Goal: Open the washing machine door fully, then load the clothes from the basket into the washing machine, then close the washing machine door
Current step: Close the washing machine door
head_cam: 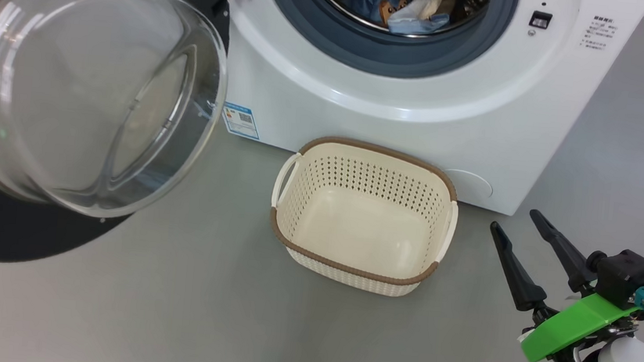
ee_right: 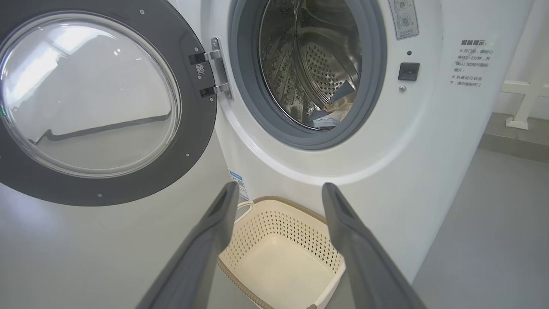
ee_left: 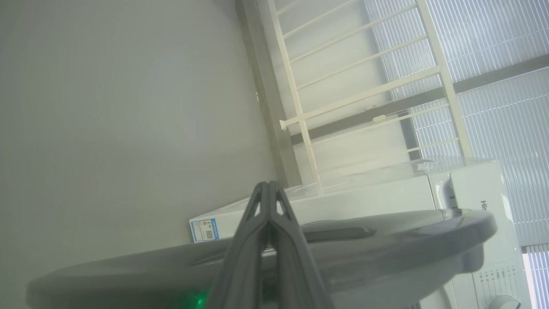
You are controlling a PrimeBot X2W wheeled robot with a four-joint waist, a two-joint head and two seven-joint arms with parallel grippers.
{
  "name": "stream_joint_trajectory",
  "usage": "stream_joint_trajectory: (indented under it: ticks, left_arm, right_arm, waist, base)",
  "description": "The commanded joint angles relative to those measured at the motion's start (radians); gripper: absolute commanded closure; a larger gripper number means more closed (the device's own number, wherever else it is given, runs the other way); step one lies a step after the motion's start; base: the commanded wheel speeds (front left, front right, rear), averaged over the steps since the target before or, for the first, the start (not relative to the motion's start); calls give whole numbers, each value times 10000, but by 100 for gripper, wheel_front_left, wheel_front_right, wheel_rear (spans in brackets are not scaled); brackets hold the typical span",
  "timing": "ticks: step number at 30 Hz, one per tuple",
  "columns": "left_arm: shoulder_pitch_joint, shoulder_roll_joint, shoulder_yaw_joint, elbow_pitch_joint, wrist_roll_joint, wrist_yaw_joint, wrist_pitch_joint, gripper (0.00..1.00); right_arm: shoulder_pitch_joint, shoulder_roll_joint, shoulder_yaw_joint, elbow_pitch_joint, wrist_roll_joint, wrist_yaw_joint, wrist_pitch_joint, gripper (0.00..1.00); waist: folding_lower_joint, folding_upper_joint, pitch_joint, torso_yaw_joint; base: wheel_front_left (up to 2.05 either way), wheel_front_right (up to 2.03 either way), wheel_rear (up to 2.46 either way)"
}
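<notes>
Washing machine door [head_cam: 89,108] stands swung wide open at the left, its clear bulging window facing out and its black ring reaching down toward the floor [head_cam: 170,319]. In the left wrist view the left gripper [ee_left: 268,185] has its two dark fingers pressed together with nothing between them. It is close against the door's rounded outer face, though I cannot tell whether they touch. A metal hinge [ee_right: 216,68] joins the door to the washing machine [head_cam: 398,112], and a small blue label sticker [head_cam: 241,120] sits at the machine's lower left corner. Inside the grey-blue gasket [head_cam: 379,58], the clothes [head_cam: 407,5] lie at the bottom of the steel drum [ee_right: 309,64], blue fabric with a cream piece on top. The basket [head_cam: 369,176] stands upright on the floor just in front of the machine's base. At the lower right, the right gripper [head_cam: 515,219] hangs above the floor, near the basket but apart from it. Its fingers are spread wide and hold nothing.
</notes>
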Motion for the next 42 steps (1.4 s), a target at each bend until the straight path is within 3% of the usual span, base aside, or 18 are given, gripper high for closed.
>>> stream_joint_trajectory:
  ticks: [1,14,24,34,42]
  left_arm:
    - [37,144,-124,-445,79,-54,517,100]
    - [1040,-402,-1000,-2247,-402,-54,3929,100]
    - [2366,-1285,-821,-4153,-1394,-2,5248,100]
    - [3505,-2359,-1162,-6872,-1854,1113,6176,100]
    - [4344,-3086,-1400,-9258,-1904,2148,6195,100]
  right_arm:
    - [148,-62,148,-157,129,46,-82,0]
    - [557,533,-189,-74,220,46,-82,0]
    - [870,868,-548,-142,181,46,-82,0]
    - [968,1151,-667,-166,144,46,-82,0]
    - [964,1257,-743,-198,84,46,-82,0]
  waist:
    - [0,0,-183,108]
    - [0,0,-1072,324]
    - [0,0,-1373,276]
    - [0,0,-1558,-262]
    - [0,0,-1560,-1222]
  base:
    - [0,0,0]
    - [0,0,0]
    - [0,0,0]
    - [0,0,0]
    - [0,0,0]
